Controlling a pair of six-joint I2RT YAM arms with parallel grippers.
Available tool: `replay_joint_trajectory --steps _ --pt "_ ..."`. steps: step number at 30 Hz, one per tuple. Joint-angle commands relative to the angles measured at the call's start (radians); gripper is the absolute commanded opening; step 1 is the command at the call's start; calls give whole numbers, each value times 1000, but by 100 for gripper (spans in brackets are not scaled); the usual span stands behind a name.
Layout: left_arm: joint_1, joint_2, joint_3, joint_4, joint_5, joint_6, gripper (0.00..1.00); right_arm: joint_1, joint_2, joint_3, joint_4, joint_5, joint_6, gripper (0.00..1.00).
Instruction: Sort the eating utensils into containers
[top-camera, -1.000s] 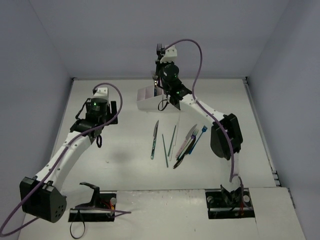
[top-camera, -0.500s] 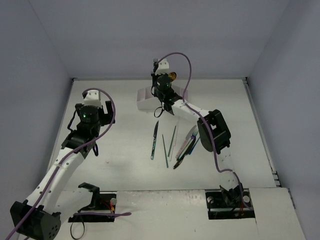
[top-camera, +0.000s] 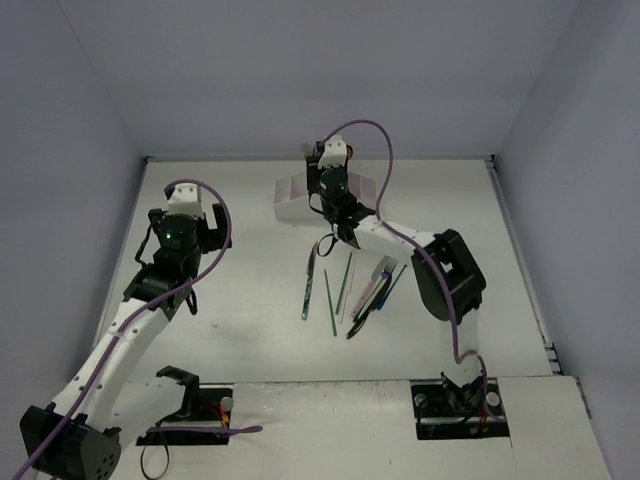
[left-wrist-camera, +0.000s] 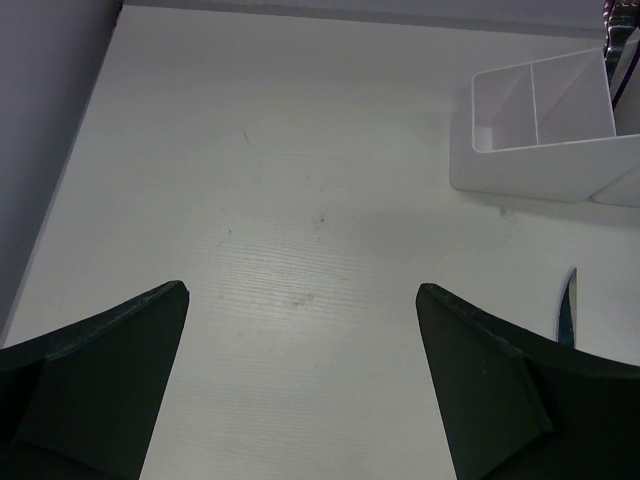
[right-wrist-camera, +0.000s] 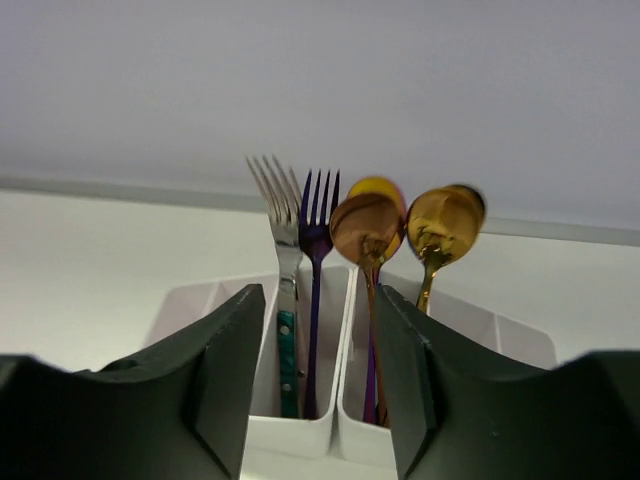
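Note:
The white organiser box (top-camera: 293, 203) stands at the back centre of the table. In the right wrist view a silver fork with a teal handle (right-wrist-camera: 286, 262) and a purple fork (right-wrist-camera: 317, 250) stand in one compartment of the organiser box (right-wrist-camera: 290, 432). A copper spoon (right-wrist-camera: 366, 226) and a gold spoon (right-wrist-camera: 443, 222) stand in the adjoining compartments. My right gripper (top-camera: 328, 190) is at the box, and its jaws (right-wrist-camera: 318, 305) are open around it, holding nothing. A knife (top-camera: 310, 282), chopsticks (top-camera: 331, 300) and several more utensils (top-camera: 372, 292) lie on the table. My left gripper (top-camera: 205, 226) is open and empty (left-wrist-camera: 300, 290) over bare table.
In the left wrist view the organiser box (left-wrist-camera: 545, 165) is at the upper right and a knife tip (left-wrist-camera: 568, 308) at the right edge. Grey walls close the table at the back and sides. The arm bases (top-camera: 462, 405) sit at the near edge.
My right gripper came down from high above with the purple fork to the organiser; the fork now stands in a compartment and the jaws are open. My left arm rose slightly.

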Motion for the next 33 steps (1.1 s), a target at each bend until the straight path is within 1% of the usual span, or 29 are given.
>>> replay_joint_trajectory --steps 1,3,5,6,8,11,13,16,19,24,30,33 --pt "2 -33 14 80 -9 27 97 15 -270 -21 -71 147 84 49" --pt "2 -41 11 80 -9 27 97 15 -360 -57 -184 210 158 53" --pt "2 -53 8 85 -11 30 97 10 -435 -94 -373 270 228 56" --pt "2 -56 4 90 -11 30 97 7 -478 -120 -436 278 271 57" --pt "2 -68 1 93 -14 34 97 -3 -537 -162 -601 278 340 58" --pt "2 -79 -2 96 -19 42 97 -20 -631 -261 -781 260 467 60" --pt "2 -90 -9 98 -24 47 97 -47 -685 -337 -862 222 537 61" --pt "2 -104 -19 105 -24 53 97 -133 -744 -471 -906 110 633 59" --pt "2 -111 -25 117 -25 65 97 -217 -761 -532 -932 19 667 56" --pt "2 -107 -26 115 -29 76 97 -281 -693 -537 -970 -75 696 55" --pt "2 -105 -27 115 -27 78 97 -311 -594 -534 -971 -132 712 53" --pt "0 -102 -26 115 -25 82 97 -325 -562 -538 -971 -146 729 49"
